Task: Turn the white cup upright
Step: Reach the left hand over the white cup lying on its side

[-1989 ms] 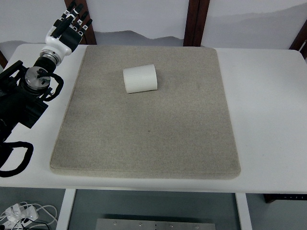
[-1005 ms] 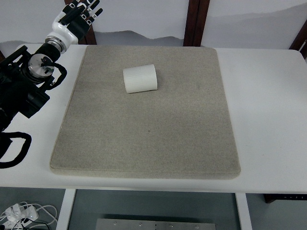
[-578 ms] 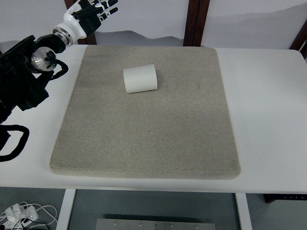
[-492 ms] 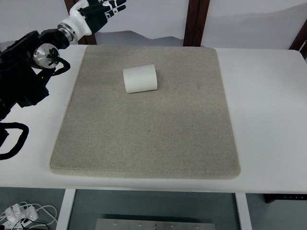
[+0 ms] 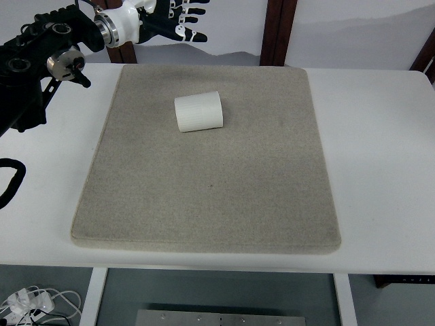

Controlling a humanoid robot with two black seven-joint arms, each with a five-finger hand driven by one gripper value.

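A white ribbed cup point(image 5: 198, 111) lies on its side on the grey mat point(image 5: 211, 197), in the mat's far part, just left of the middle. My left hand point(image 5: 178, 15) hovers beyond the mat's far edge, well above and behind the cup, its black-and-white fingers spread and holding nothing. Its black arm point(image 5: 41, 61) comes in from the upper left. The right hand does not show.
The mat lies on a white table point(image 5: 380, 149). Dark wooden posts point(image 5: 277, 30) stand behind the table's far edge. Loose cables point(image 5: 27, 302) lie on the floor at the lower left.
My left arm has swung up and to the right, from the table's far left corner to above the mat's far edge. The cup has not moved.
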